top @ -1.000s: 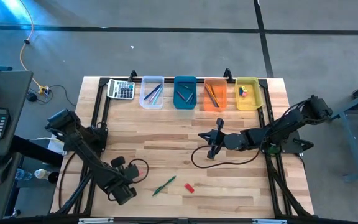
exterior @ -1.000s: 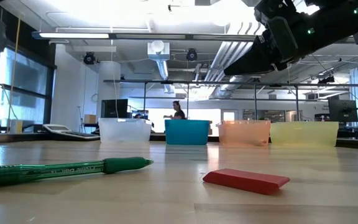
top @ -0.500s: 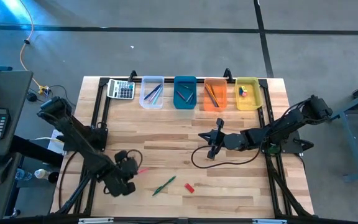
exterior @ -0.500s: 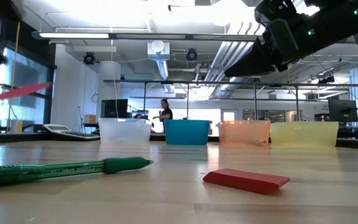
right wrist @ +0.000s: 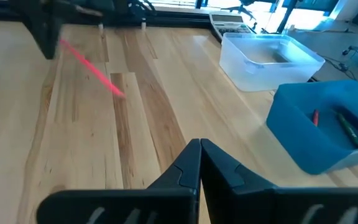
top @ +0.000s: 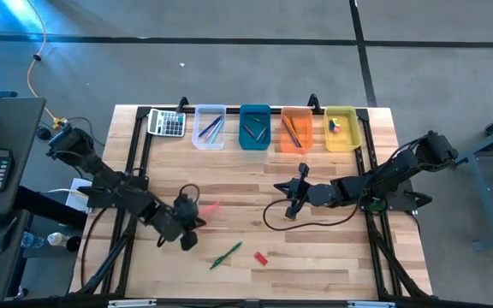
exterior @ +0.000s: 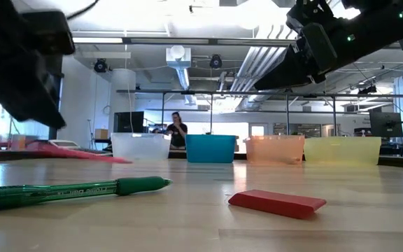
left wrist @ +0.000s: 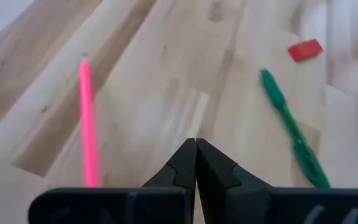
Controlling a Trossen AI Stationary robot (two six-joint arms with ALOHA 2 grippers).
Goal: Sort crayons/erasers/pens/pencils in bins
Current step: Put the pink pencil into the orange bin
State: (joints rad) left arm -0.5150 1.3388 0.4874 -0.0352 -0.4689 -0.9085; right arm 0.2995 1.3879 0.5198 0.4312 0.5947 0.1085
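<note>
The bins [top: 273, 128] sit in a row along the far edge of your surface [top: 246, 188]: clear, blue, orange, yellow, going left to right from above. Start at your left hand [top: 197, 214]: it's clenched on nothing, with a pink stick [top: 208, 208] loose beside the closed fingertips in the left wrist view [left wrist: 88, 118], and it hangs over the left-middle of the wood. Just in front of it, toward the near edge, a green pen [top: 226, 255] lies flat, with a red eraser [top: 261, 257] just beside it and not touching. Your right hand [top: 292, 205] hovers mid-surface, fingers clenched with nothing in them, well apart from the left one.

Further out, the clear bin [right wrist: 270, 57] and the blue bin [right wrist: 328, 127] both hold a few thin sticks, the orange one too, and the yellow bin [top: 341, 128] has a couple of small blocks. A grey calculator [top: 167, 123] sits just left of the clear bin.

The surface is pale butcher-block wood on a black frame. The room behind is an open workshop with exposed ducts and ceiling lights, and a person [exterior: 176, 129] stands far back behind the bins.
</note>
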